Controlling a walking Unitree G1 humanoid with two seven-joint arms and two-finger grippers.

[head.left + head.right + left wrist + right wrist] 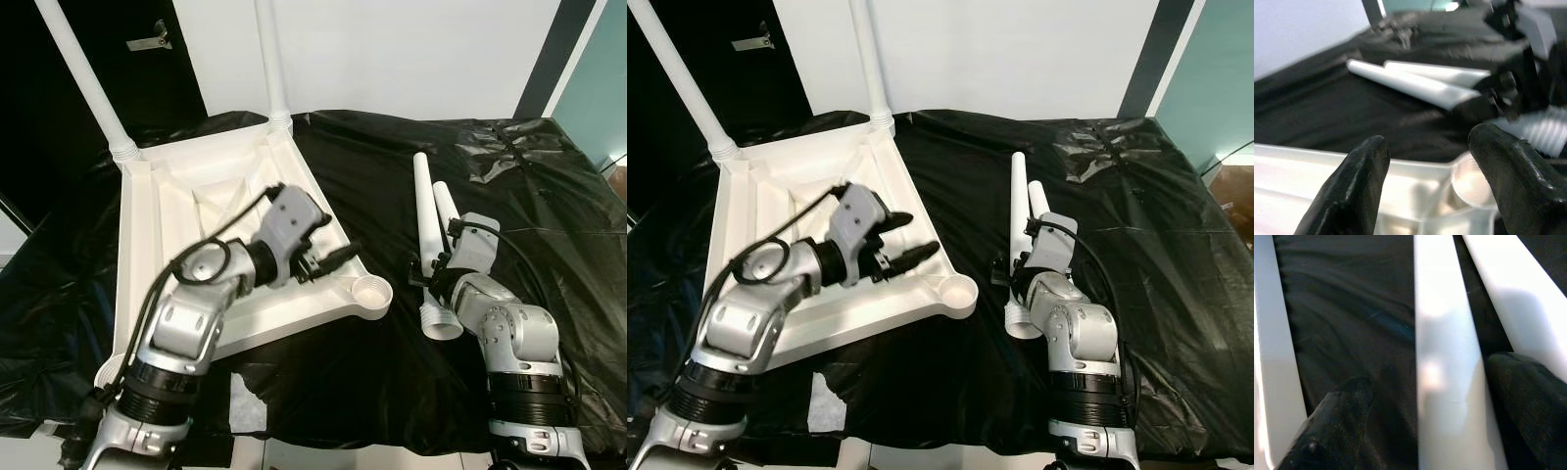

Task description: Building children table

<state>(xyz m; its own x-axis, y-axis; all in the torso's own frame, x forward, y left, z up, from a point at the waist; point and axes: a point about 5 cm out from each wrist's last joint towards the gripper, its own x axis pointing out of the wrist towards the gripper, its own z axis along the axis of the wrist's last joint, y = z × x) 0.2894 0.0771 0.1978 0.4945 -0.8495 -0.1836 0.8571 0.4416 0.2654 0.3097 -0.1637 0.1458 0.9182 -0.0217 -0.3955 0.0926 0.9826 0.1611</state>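
A white children's table top (157, 206) lies upside down on a black cloth. Two white legs (83, 73) (269, 59) stand upright in its far corners. The near right corner has an empty round socket (370, 291). My left gripper (338, 238) hovers open just above the table top, pointing at that socket (1469, 178). Two loose white legs (423, 196) (446, 208) lie side by side on the cloth to the right. My right gripper (431, 257) is open at their near ends, its fingers (1342, 416) straddling one leg (1442, 333), with the other leg (1513, 293) alongside.
The black cloth (509, 186) covers the whole work surface and drapes over its front edge. Behind it are a white wall and a dark doorway at the left. Wrinkled bare cloth lies right of the loose legs.
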